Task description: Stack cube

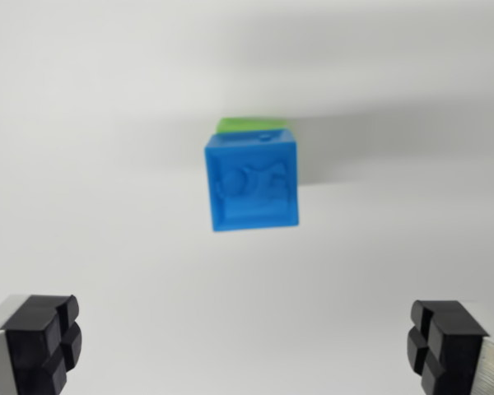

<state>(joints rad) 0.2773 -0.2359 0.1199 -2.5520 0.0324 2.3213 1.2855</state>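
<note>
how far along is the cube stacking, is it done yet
It looks done: the blue cube sits on the green cube, of which only a strip shows past the blue one's far edge. Nothing is in hand; the gripper is open, its fingers wide apart and clear of the stack. What seems left is only to back away, though the blurred picture leaves the alignment unsure.

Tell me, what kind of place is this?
Probably a robot test bench: a plain white table, a blue cube sitting on a green cube, and the robot's open hand.
</note>
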